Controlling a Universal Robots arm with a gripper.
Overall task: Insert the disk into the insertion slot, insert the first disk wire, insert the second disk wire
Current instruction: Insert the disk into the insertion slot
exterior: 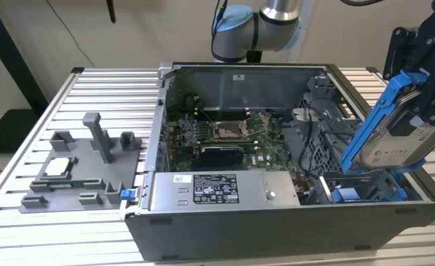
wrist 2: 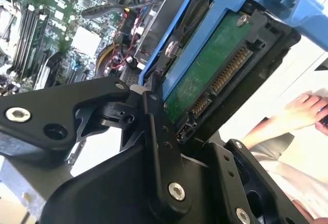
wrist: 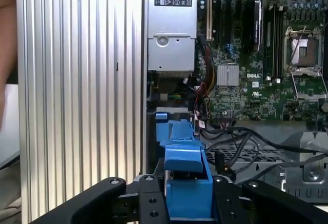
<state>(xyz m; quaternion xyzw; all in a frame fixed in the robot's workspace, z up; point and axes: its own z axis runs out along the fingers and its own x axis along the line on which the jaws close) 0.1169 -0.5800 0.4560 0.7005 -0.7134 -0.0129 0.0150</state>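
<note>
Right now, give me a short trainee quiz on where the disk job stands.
1. True or false: the disk already lies flat inside the insertion slot.
2. The gripper is: A open beside the disk; B shut on the disk; C far from the disk.
3. Which side of the computer case in the exterior view holds the insertion slot?
Key: 1 false; 2 B; 3 the exterior view's right.

- One open computer case [exterior: 276, 233]
- One hard drive [exterior: 398, 145] in a blue frame
- One silver power supply box [exterior: 217, 189]
- One motherboard [exterior: 202, 136]
- One grey plastic stand [exterior: 84, 166]
- One person's hand [wrist 2: 302, 110]
</note>
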